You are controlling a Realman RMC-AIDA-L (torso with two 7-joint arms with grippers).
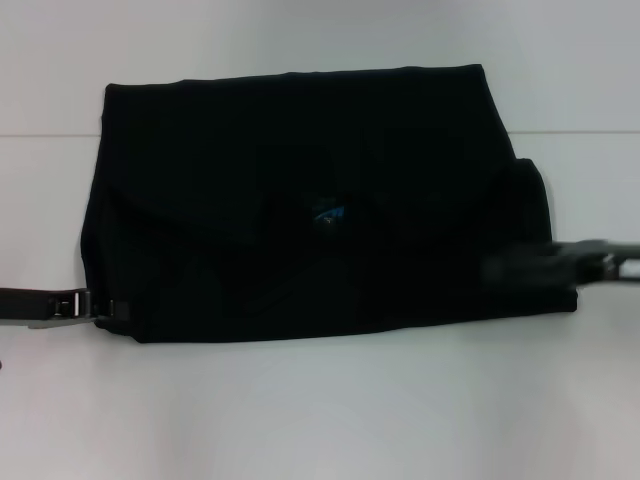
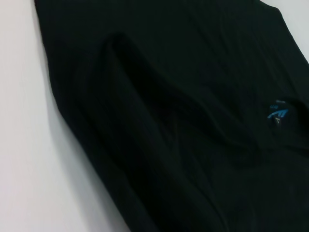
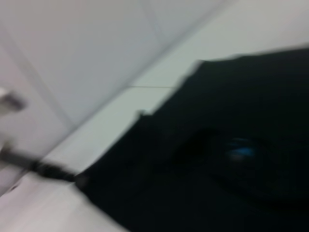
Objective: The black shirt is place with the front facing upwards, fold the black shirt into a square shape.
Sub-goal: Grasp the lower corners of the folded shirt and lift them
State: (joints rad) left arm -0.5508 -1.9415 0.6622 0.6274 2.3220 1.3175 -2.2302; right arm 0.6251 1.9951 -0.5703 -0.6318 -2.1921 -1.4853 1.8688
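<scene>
The black shirt [image 1: 300,210] lies on the white table as a wide folded rectangle, with its small blue neck label [image 1: 328,213] showing near the middle. In the left wrist view the black shirt [image 2: 169,121] fills most of the picture, with soft creases and the label [image 2: 278,114]. My left gripper [image 1: 97,306] sits at the shirt's near left corner, low on the table. My right gripper [image 1: 530,270] is over the shirt's right edge, where the cloth bunches up. The right wrist view shows the shirt [image 3: 217,159] and, farther off, the left gripper [image 3: 46,169] at its corner.
The white table [image 1: 320,410] stretches bare in front of the shirt and to both sides. A thin seam [image 1: 50,135] runs across the table behind the shirt's far half.
</scene>
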